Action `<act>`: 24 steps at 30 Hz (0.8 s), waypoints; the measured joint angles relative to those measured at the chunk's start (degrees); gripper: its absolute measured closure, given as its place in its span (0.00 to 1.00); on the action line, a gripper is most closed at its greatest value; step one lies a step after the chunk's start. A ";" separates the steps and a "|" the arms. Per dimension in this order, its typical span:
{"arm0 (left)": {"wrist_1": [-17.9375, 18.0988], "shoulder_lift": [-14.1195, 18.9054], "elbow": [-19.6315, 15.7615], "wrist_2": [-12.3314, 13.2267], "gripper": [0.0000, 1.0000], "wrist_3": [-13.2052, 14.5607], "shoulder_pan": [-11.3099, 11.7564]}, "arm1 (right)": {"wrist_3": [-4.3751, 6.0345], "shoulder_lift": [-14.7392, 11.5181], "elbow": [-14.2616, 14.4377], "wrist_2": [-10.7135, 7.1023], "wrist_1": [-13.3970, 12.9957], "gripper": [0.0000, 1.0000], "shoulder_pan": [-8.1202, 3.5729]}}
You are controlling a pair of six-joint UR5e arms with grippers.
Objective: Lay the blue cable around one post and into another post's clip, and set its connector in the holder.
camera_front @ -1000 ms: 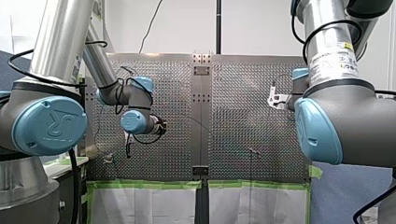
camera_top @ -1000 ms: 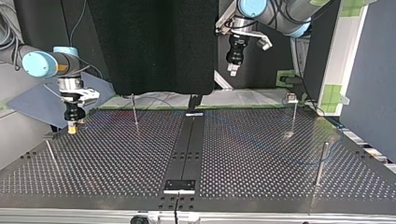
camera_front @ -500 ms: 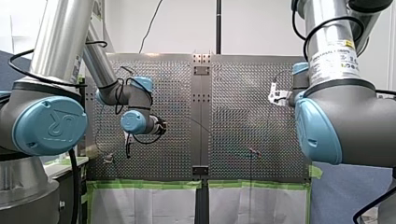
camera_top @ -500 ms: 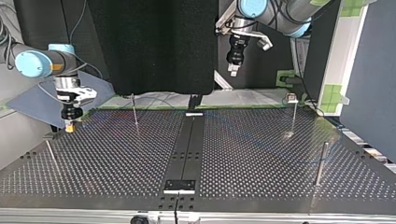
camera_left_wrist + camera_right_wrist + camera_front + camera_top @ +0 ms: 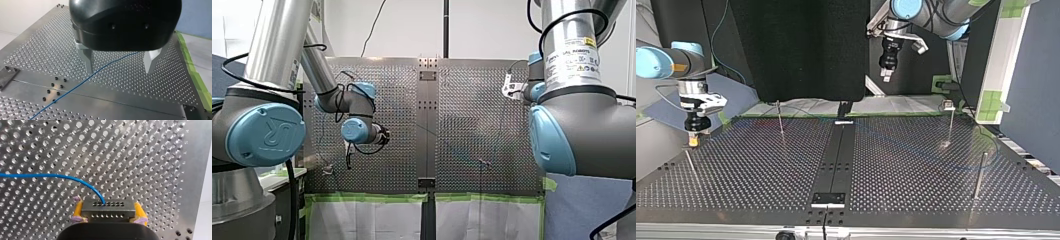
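My right gripper point(image 5: 108, 216) has its yellow pads shut on a dark multi-hole connector point(image 5: 108, 209). The blue cable point(image 5: 50, 176) leaves the connector and curves off over the perforated plate. In the top view this gripper point(image 5: 694, 141) hangs low over the table's left edge, next to a thin post point(image 5: 689, 161). My left gripper point(image 5: 120, 70) is open, its metal fingers point(image 5: 88, 60) held above the plate with nothing between them. The cable point(image 5: 82, 81) lies on the plate beneath them. In the top view my left gripper point(image 5: 886, 75) hangs high at the back.
More posts stand on the table: one at the back left point(image 5: 780, 120), one with a clip on top point(image 5: 949, 106) and one at the right point(image 5: 980, 175). A dark centre rail point(image 5: 836, 155) carries a bracket point(image 5: 828, 198) near the front edge.
My right gripper has carried the connector toward the top view's left and a little nearer that camera, close to the thin post. My left arm has stayed still.
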 joint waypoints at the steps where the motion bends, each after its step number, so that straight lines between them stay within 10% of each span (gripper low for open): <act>1: -0.07 0.01 0.00 0.00 0.00 0.00 0.00 | 0.03 -0.04 0.00 0.13 0.16 1.00 -0.09; 24: -0.92 0.02 0.00 -0.01 0.00 0.00 0.00 | -1.98 0.65 -1.03 3.48 6.82 1.00 -3.54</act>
